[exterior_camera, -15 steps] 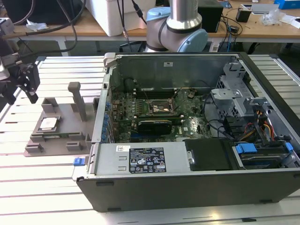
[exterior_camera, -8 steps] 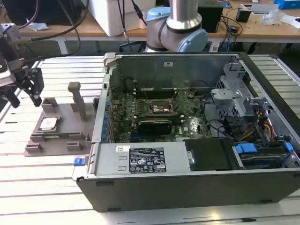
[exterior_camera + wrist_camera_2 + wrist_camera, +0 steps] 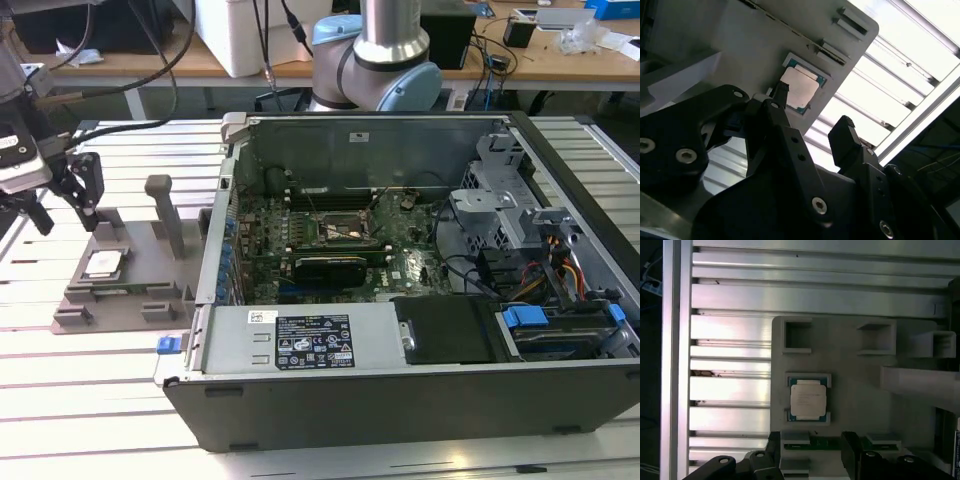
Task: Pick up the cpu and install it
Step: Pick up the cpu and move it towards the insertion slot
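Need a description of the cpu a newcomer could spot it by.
Start at the open computer case; on the exterior view's left of it a grey holder tray lies on the slatted table. The cpu lies flat in a square recess there, the one shiny silver square among matte grey plastic.

Silver cpu (image 3: 808, 399) flat in holder (image 3: 850, 390)
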Available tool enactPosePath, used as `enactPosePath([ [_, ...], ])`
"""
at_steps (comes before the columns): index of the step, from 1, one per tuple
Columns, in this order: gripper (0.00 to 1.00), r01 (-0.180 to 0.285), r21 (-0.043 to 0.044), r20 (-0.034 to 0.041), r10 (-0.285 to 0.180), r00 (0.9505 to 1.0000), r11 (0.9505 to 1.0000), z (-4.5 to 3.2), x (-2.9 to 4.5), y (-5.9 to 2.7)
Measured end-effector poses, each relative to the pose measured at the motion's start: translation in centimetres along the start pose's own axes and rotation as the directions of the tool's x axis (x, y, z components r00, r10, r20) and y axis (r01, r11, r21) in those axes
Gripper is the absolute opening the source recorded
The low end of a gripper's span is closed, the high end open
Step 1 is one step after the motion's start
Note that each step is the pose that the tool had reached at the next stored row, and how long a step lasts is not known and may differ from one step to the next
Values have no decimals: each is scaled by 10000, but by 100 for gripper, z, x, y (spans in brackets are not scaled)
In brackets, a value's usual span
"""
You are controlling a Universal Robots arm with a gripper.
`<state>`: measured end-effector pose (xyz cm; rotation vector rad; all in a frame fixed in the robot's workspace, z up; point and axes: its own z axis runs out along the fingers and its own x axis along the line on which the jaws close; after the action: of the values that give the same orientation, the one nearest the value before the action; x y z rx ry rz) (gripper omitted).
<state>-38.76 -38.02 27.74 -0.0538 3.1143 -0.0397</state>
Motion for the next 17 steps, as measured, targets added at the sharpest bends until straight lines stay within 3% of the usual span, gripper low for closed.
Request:
enactPosePath([
  [17, 60, 307, -18, 5, -307, 9995, 9995, 371, -27, 61],
])
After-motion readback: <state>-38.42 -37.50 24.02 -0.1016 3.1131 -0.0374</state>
